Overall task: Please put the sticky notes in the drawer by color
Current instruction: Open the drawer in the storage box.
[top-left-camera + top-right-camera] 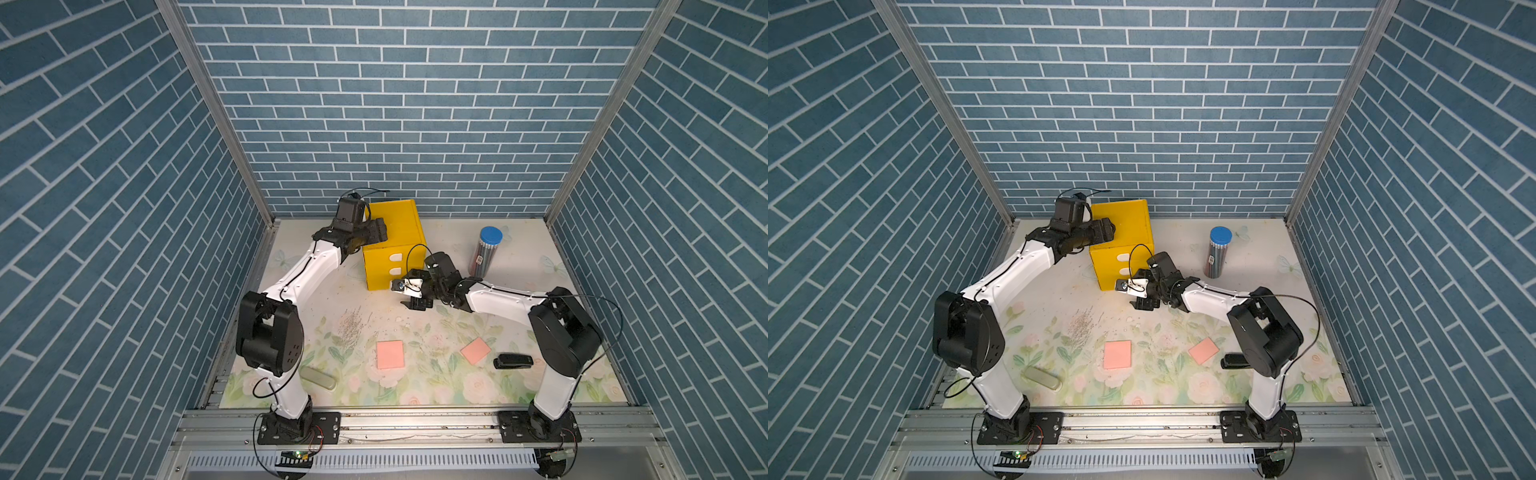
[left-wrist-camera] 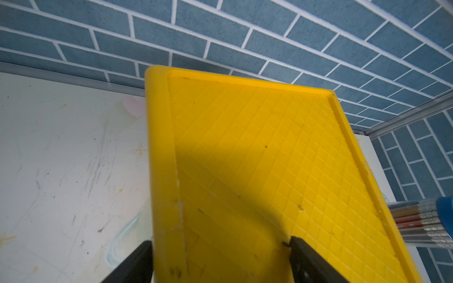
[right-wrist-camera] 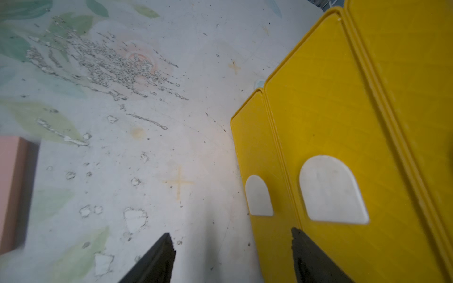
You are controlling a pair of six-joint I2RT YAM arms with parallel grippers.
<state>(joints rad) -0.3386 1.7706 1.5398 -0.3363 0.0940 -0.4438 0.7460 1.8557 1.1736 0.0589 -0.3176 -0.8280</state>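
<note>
Pink sticky note (image 3: 12, 193) blurred, cut by edge, stapler (image 1: 1232, 360) half behind right arm (image 1: 1262, 332).

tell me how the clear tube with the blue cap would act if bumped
The tube stands upright, tall and narrow, so a nudge near its cap would probably tip it. Being round, it would likely roll once down.

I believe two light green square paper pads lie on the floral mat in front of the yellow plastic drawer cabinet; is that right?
Not quite: the two square paper pads are salmon pink, not light green. Both top views show them lying on the floral mat in front of the yellow plastic drawer cabinet.
</note>
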